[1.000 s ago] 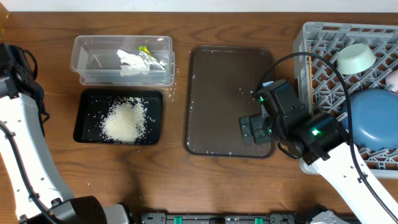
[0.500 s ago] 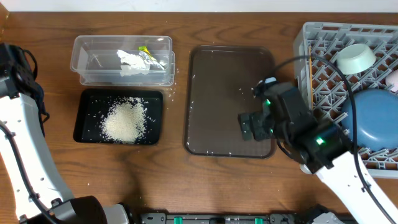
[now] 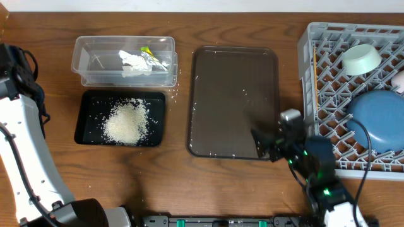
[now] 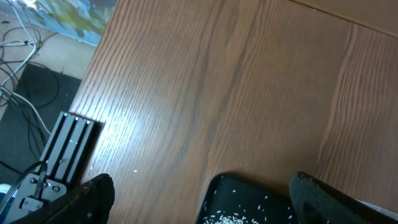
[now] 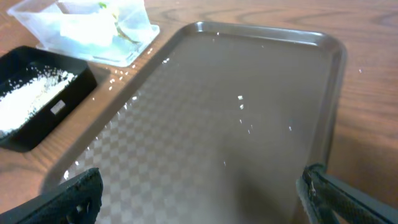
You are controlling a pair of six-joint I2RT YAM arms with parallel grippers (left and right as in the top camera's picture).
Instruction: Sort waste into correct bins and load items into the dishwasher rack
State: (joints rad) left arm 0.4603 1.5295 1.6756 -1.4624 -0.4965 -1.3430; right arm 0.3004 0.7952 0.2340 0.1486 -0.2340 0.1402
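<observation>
- The right gripper has its fingers spread wide and holds nothing. It hangs over the near right corner of the brown serving tray, which carries only a few stray rice grains.
- The left gripper is also spread wide and empty, above the wooden table at the outer end of the black tray.
- The black tray holds a heap of white rice.
- The clear tub behind it holds crumpled white paper and a yellow-green wrapper.
- The grey dishwasher rack on the right holds a mint green bowl, a blue plate and a chopstick.
- Beyond the table's left edge, cables lie on a dark floor.
</observation>
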